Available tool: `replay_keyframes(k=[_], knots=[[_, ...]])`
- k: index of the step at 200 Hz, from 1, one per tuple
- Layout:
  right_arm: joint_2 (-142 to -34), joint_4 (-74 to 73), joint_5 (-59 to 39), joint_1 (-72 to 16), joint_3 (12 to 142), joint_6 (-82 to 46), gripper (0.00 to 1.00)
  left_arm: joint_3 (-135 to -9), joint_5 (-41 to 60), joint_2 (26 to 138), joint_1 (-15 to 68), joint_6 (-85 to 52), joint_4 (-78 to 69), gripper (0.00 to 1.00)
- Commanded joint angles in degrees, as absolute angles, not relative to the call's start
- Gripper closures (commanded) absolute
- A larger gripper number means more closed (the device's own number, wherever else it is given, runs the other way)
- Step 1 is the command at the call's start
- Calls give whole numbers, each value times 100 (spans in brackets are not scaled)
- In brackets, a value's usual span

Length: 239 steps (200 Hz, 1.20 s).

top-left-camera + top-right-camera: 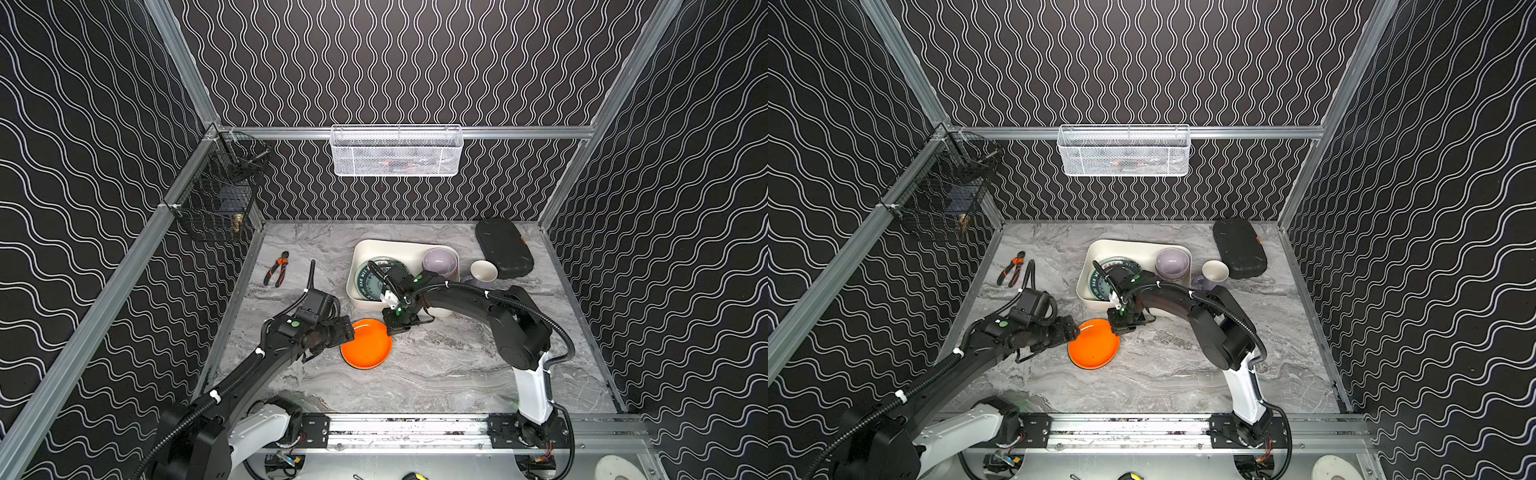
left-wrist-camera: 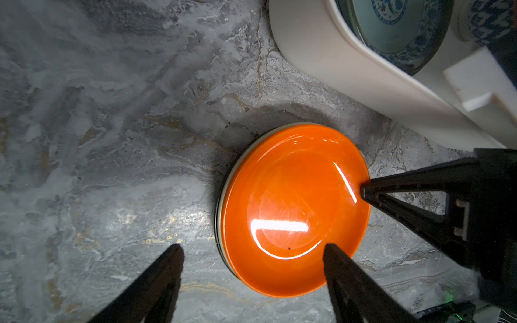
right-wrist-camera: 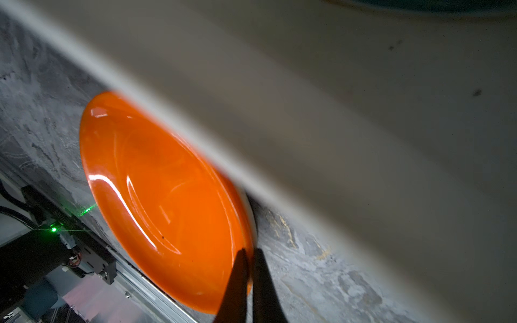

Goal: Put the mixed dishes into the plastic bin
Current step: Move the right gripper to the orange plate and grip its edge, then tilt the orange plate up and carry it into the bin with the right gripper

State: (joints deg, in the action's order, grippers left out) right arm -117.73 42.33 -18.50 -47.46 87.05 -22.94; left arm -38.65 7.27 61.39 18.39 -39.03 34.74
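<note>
Orange plate [image 1: 366, 343] sits lower centre on the bench [image 1: 457, 374]; right tool [image 3: 249, 251] pinches its rim, left tool [image 2: 253, 246] spread beside it.

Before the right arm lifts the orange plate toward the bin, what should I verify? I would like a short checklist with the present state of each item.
1. Right gripper shut on the rim of the orange plate: ok.
2. Left gripper open: ok.
3. Left gripper clear of the plate: cannot tell; one finger overlaps it in the left wrist view.
4. Only one plate is gripped: cannot tell; a pale edge shows under the orange rim.
5. Room in the plastic bin: probably ok; the lettered plate and lavender bowl leave some floor bare.
6. No dish left outside afterwards: not ok; the lavender mug stands beside the bin.
</note>
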Motion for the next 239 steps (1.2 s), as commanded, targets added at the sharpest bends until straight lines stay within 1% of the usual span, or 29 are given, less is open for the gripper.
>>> replay_keyframes(k=[1,83,162,209,225,233,239], knots=[[-11761,4281,-1775,-4740,8674,-2383,100,-3904,688,6149,1844,-3852,3483,17],[-11277,4548,-1783,-4590,8728,-2382,100,-4017,634,6257,1842,-3772,3437,18],[-10972,4500,-2243,-4312,8716,-2338,100,-4261,506,6380,1840,-3721,3479,17],[-10908,4610,-2473,-4067,9004,-2255,100,-4875,71,6363,1830,-3503,3851,16],[-10908,4706,-2505,-3904,9229,-2191,100,-5144,-55,6388,1828,-3399,3976,13],[-10909,4746,-2522,-3829,9367,-2142,100,-5256,-61,6414,1822,-3341,4006,3],[-10907,4795,-2522,-3761,9490,-2083,100,-5345,-49,6450,1828,-3308,4024,1]])
